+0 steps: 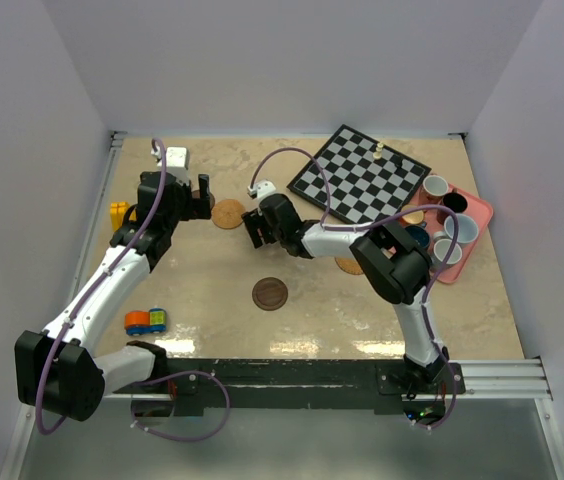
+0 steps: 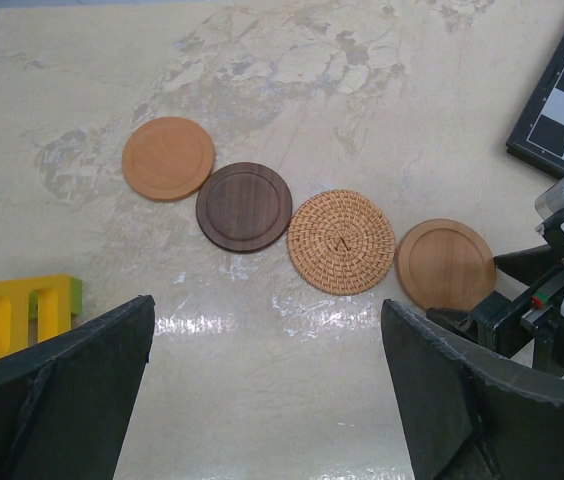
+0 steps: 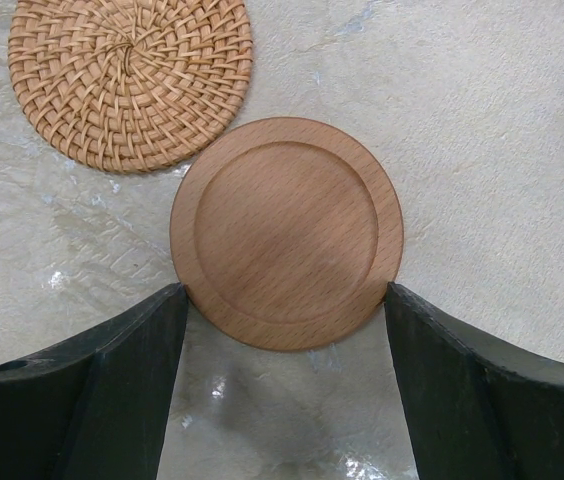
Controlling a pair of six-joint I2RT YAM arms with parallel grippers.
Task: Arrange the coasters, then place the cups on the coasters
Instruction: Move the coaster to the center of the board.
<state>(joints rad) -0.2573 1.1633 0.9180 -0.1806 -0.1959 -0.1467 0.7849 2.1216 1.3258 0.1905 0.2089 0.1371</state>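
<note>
My left claw [image 2: 267,320] hangs spread as wide as it goes. It is empty and touches nothing, and the coaster row lies at its 12 o'clock. That row slants down towards 4 o'clock, the discs close-set: a plain tan coaster [image 2: 168,158], a dark brown coaster [image 2: 244,206], a woven coaster [image 2: 342,241] and a rimmed wooden coaster [image 3: 287,225].

I judge all four light, stiff and thin. Lying flat they offer no top to pinch, so the hold must go across the rim, edge to edge. The smooth wood will probably skate on this glossy table before it lifts, while the woven one should be grippier.

My right claw [image 3: 284,290] stands wide around the rimmed wooden coaster, with one fingertip at its 8 o'clock edge and the other at 4 o'clock. Both seem to touch, but I cannot tell whether I am pinching it or only bracketing it. The disc lies flat on the table, with the woven one at its 11 o'clock.

The cups [image 1: 435,186] stand in the pink tray [image 1: 470,250], far right.
</note>
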